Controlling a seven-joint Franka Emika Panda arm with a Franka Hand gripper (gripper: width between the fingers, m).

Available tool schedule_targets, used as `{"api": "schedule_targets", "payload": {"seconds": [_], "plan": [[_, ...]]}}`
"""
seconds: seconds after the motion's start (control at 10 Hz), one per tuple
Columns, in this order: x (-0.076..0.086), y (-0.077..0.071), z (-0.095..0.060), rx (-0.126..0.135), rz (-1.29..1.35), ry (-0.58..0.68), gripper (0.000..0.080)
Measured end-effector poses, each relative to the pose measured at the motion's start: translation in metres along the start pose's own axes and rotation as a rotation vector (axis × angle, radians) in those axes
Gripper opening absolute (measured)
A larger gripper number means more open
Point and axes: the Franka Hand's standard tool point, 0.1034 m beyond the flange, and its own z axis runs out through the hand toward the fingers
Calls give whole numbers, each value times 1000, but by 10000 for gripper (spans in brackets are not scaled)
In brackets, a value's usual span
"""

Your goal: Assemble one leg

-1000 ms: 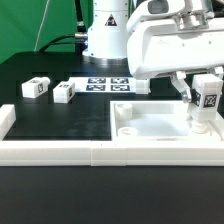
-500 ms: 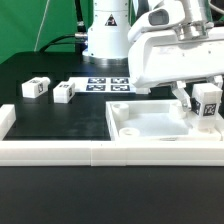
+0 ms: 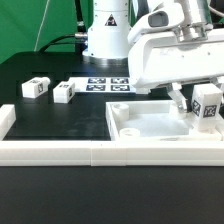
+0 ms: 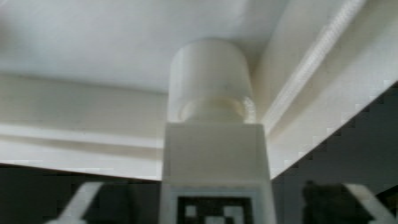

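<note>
- The leg [image 3: 208,104] is held clamped between the fingers of the gripper [image 3: 198,100], tilted, at the panel's [image 3: 150,128] corner on the exterior view's right.
- Jamming is risked if the leg is lowered tilted or off the recess.

The exterior view is bright and evenly lit from overhead, though small and soft in detail. White surfaces sit close to overexposed. The panel [image 3: 150,128] nearly loses its edges, and only pale grey shadows mark its corner recesses. The black table mat [image 3: 60,118] reads flat and matte. Soft shade sits under the arm's white housing [image 3: 175,55] at the right. The wrist view is dimmer and blurred. The leg [image 4: 215,120], very close to the lens, is out of focus with its tag smeared, and grey shadow bands cross the panel behind it.
</note>
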Motion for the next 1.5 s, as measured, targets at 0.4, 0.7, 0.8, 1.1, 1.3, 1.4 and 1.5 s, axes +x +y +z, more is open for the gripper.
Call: {"api": "schedule_targets", "payload": {"seconds": [0.4,0.7,0.8,1.1,1.3,1.4,1.5], "plan": [[0,0,0,0,0,-1,645],[5,0,-6,2,-5,-10,649],[13,1,-20,-3,-12,-2,649],[23,-1,-34,7,-26,-45,649],[19,-3,-31,17,-13,-86,649],[20,-6,-28,30,24,-167,649],[24,-8,-28,38,42,-262,649]]}}
